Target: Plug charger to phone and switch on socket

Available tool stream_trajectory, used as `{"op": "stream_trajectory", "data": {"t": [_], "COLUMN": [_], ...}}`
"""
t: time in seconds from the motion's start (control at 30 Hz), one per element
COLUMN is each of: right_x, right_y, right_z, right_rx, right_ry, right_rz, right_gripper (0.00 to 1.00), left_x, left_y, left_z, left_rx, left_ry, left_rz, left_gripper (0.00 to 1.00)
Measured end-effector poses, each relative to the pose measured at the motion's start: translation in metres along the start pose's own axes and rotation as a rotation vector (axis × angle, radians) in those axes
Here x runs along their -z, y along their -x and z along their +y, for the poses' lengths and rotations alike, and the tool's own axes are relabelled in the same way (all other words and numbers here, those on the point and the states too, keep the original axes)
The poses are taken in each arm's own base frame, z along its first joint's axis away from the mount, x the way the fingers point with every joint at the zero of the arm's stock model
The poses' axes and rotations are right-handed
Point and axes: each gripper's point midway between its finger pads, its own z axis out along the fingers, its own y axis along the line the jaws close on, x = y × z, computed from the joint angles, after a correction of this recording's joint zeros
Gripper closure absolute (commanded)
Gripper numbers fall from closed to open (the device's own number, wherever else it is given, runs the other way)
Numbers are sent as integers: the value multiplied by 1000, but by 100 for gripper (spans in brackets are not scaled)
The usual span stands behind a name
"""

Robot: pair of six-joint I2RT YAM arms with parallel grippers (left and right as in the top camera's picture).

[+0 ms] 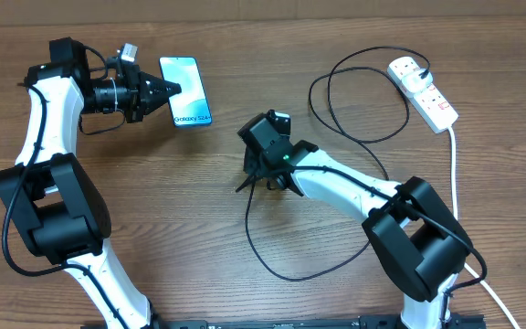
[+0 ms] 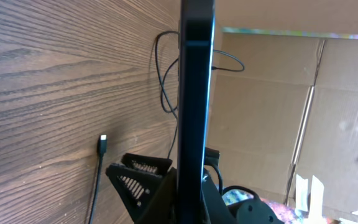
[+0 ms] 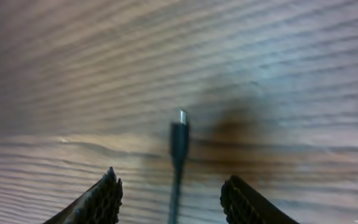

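Note:
The phone, blue screen up with "Galaxy" text, is held up above the back left of the table. My left gripper is shut on its left long edge; in the left wrist view the phone shows edge-on between the jaws. The charger's black cable loops across the table to the white socket at the back right. My right gripper is open and low over the connector tip, which lies on the wood between the fingers in the right wrist view. The tip also shows in the left wrist view.
The socket's thick white cord runs down the right side of the table. Cardboard walls stand behind the table. Cable loops lie between the right arm and the socket.

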Motion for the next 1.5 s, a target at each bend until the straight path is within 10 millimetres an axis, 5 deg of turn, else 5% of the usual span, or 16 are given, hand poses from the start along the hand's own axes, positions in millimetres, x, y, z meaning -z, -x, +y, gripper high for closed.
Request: {"op": "stream_trajectory", "data": {"t": [0.4, 0.83, 1.5], "right_x": [29, -24, -32], "right_y": [27, -8, 8], "right_z": [32, 20, 2], "right_rx": [46, 41, 125], "right_ry": [-8, -47, -111], "right_rz": [92, 228, 191], "right_gripper": [48, 48, 56], "left_x": [0, 9, 15], "left_y": [0, 4, 5], "left_z": [2, 6, 9], "left_rx": [3, 12, 28], "left_ry": [10, 13, 14], "left_rz": [-1, -22, -33], "left_gripper": [96, 96, 96]}}
